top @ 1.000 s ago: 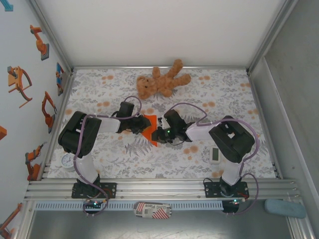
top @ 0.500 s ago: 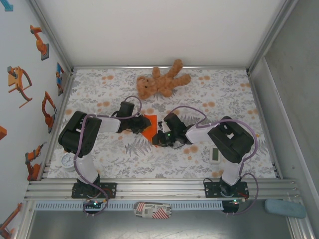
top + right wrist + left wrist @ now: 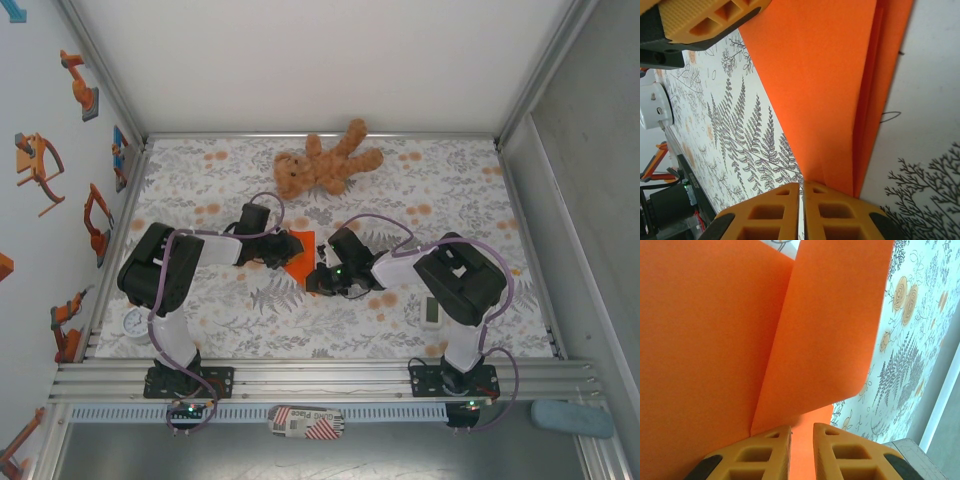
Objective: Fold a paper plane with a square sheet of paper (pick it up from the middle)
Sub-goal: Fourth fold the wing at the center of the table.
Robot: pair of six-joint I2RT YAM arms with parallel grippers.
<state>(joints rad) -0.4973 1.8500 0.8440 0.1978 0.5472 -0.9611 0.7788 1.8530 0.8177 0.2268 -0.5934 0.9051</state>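
The right tool [image 3: 801,186] has mustard-yellow, lattice-moulded pads closed to a hairline. The lower corner of the square sheet of paper [image 3: 815,90] runs in between their tips. The left tool [image 3: 801,429] carries the same hollow-celled yellow pads, with black caps further back. They stand a narrow slot apart with orange showing in the slot. Whether they pinch the sheet or merely sit against it cannot be told.

The paper is thin, matte, bright orange, and creased rather than flat. In the left wrist view, one sharp straight fold divides a broad panel from a flap whose free corner curls softly. In the right wrist view, two layers lie edge on edge along a fold. The sheet sits mid-desk between the two tools, with the left tool at its left edge and the right tool at its near corner.

Under it the desk [image 3: 240,320] wears a white cloth printed with grey ferns and pale orange blossoms. A shaggy brown teddy bear [image 3: 320,165] sprawls beyond the paper toward the far edge, well apart. A small white rectangular gadget [image 3: 431,310] lies flat beside the right arm.
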